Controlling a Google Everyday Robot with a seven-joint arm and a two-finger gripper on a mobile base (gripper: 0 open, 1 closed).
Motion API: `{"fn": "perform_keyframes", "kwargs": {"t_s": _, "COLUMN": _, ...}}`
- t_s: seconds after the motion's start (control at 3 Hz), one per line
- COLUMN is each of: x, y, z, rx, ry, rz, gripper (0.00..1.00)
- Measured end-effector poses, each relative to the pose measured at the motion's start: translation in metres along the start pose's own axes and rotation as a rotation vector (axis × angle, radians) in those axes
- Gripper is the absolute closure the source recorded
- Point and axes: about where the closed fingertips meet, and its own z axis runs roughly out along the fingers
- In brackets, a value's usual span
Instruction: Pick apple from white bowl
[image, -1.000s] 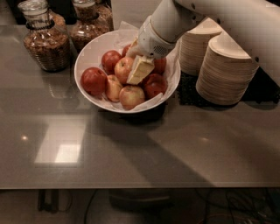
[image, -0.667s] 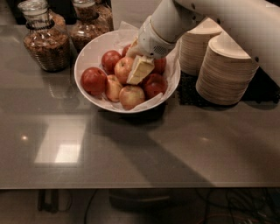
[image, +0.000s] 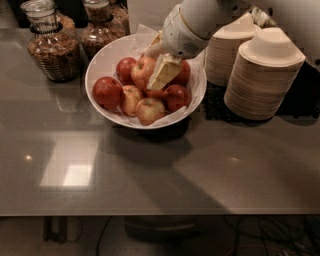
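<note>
The white bowl (image: 100, 65) stands at the back middle of the grey counter, lined with crinkled white paper and holding several apples. The apple (image: 142, 71), large with an orange-red blush over yellow, lies near the bowl's middle, between a dark red apple (image: 126, 67) and my gripper. My gripper (image: 162, 73), cream-coloured on a white wrist, reaches down into the bowl from the upper right and sits against the apple's right side. It hides part of the apples behind it.
Dark red apples (image: 107, 92) and paler yellowish apples (image: 150, 110) fill the bowl's front. Two glass jars (image: 52, 47) stand to the left, at the back. Two stacks of beige disposable bowls (image: 262, 80) stand close on the right. The counter's front edge (image: 150, 214) runs across the bottom.
My gripper has shifted slightly up and back inside the bowl. The apple has risen slightly with it; the other apples and the bowl look unmoved.
</note>
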Motion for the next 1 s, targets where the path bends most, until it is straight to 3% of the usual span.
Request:
{"fn": "perform_keyframes", "kwargs": {"t_s": 0.67, "x": -0.044, "y": 0.001, "z": -0.073, "rx": 0.087, "ry": -0.067, "rz": -0.129, "gripper": 1.0}}
{"fn": "perform_keyframes", "kwargs": {"t_s": 1.0, "x": -0.043, "y": 0.005, "z": -0.12, "rx": 0.139, "ry": -0.104, "rz": -0.13, "gripper": 1.0}}
